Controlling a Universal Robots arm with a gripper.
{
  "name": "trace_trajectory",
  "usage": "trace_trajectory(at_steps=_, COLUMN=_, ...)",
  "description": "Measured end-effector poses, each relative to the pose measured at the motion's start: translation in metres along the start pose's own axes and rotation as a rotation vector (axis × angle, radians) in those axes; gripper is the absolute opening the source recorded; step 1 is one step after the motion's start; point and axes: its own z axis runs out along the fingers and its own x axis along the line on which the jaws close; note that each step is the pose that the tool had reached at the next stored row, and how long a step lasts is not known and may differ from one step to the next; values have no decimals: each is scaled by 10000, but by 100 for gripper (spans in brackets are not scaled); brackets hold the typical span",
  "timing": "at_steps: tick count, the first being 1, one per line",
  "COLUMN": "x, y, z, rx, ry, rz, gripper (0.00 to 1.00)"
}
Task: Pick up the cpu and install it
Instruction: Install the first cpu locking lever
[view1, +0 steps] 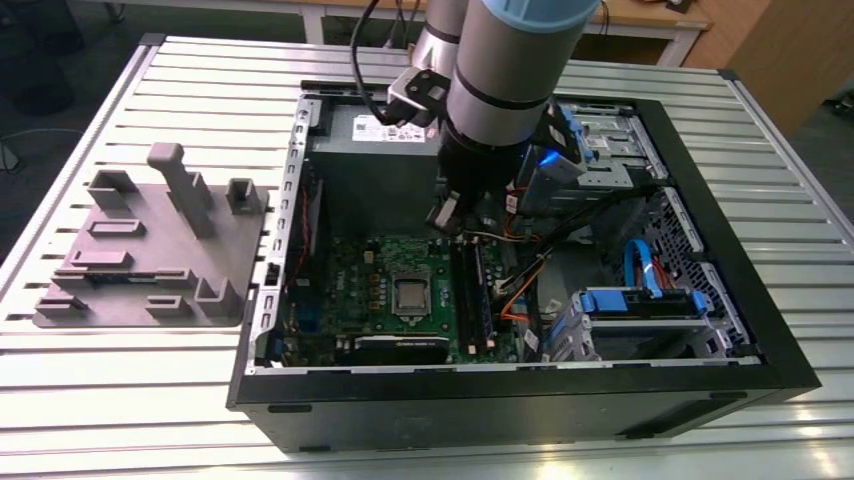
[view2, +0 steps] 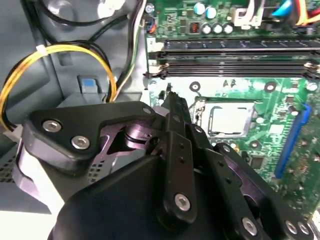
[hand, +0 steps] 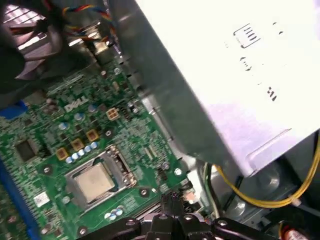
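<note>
Open computer case lies on the slatted metal surface, with a grey fixture tray beside it toward the exterior view's left. The arm reaches down into the case from above. The gripper hangs over the upper part of the green motherboard, close to the board's edge that faces the silver power supply. Fingers: in both wrist views the gripper narrows to a single tip, so the fingers are closed together with nothing between them. The cpu sits flat in the metal-framed socket near the middle of the motherboard, silvery top facing up. In the second wrist view the cpu lies just beyond the fingertip and to one side of it, apart from it, with no contact visible. In the first wrist view the cpu is likewise clear of the gripper, with a strip of bare green board between them. The dark memory slots run along the board on the side of the cpu away from the wrist camera. The yellow cables loop over the grey case floor next to the gripper, off the board. Whether the socket frame is latched cannot be told.
</note>
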Motion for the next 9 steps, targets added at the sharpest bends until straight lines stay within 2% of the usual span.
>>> trace_trajectory(at_steps=4, x=15, y=50, z=39, rx=-8, ry=8, rz=-100, gripper=10)
trace_trajectory(at_steps=9, x=45, y=39, z=42, rx=-11, ry=33, rz=-227, gripper=10)
